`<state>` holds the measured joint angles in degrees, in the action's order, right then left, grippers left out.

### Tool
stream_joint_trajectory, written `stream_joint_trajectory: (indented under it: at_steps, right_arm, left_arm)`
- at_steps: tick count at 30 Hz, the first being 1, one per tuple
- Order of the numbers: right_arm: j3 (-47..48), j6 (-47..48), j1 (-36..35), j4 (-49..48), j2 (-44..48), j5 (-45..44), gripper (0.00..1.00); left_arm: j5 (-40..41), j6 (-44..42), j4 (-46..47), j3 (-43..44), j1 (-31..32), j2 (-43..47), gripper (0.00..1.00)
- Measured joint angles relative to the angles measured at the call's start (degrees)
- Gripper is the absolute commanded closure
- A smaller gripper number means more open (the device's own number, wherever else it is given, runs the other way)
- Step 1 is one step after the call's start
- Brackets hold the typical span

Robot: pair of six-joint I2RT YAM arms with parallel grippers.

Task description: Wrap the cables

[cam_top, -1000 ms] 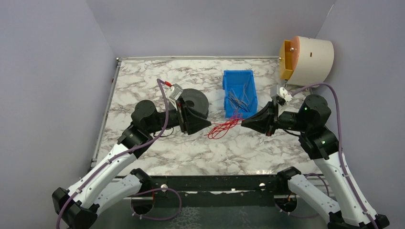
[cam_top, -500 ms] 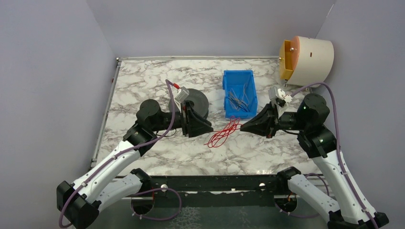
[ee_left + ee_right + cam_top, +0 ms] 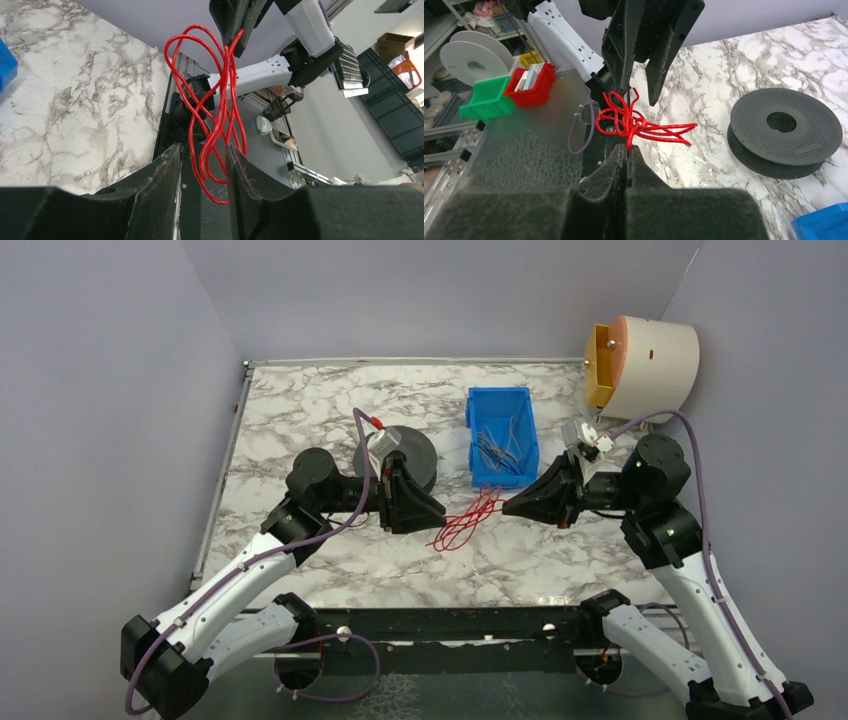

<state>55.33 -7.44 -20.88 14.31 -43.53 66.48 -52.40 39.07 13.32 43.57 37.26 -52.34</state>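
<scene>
A tangled bundle of thin red cables [image 3: 465,520] hangs between my two grippers above the marble table [image 3: 300,410]. My right gripper [image 3: 628,148] is shut on one end of the red cables [image 3: 634,122]; in the top view its tip [image 3: 507,508] points left. My left gripper [image 3: 202,150] is open, and loops of the red cables [image 3: 220,100] hang in the gap between its fingers, close to the right finger. From above, the left gripper [image 3: 440,512] faces the right one. The black spool [image 3: 410,452] lies flat behind the left gripper.
A blue bin [image 3: 500,405] holding more thin wires stands behind the grippers. A cream cylinder with an orange end [image 3: 645,365] is fixed at the back right wall. The black spool [image 3: 785,131] lies right of the bundle in the right wrist view.
My left gripper has moved slightly toward the front, and its jaws have narrowed around the loops. The right gripper has barely moved and stays shut on the cables.
</scene>
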Motion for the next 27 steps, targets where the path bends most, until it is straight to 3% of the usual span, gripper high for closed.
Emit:
stream_joint_trajectory:
  at_steps: [8, 14, 16, 18, 27]
  right_arm:
    - [-0.02, -0.63, 0.00, -1.25, -0.39, 0.48, 0.99]
    - [-0.33, -1.55, 0.00, -2.73, -0.46, 0.83, 0.99]
    - [-0.52, -1.60, 0.00, -2.82, -0.46, 0.94, 0.99]
    - [-0.72, -1.60, 0.00, -2.84, -0.55, 0.98, 0.99]
    - [-1.25, -1.14, 0.00, -2.51, -0.90, 1.18, 0.99]
  left_arm:
    - [-2.40, 0.17, 0.48, 0.00, 0.00, -0.22, 0.68]
    - [-3.26, 0.17, 0.76, 0.00, 0.33, -0.24, 0.80]
    - [-3.50, 0.13, 0.76, 0.00, 0.37, -0.24, 0.85]
    - [-3.56, 0.17, 0.76, 0.00, 0.37, -0.24, 1.00]
    - [-3.54, 0.11, 0.76, 0.00, 0.50, -0.15, 1.00]
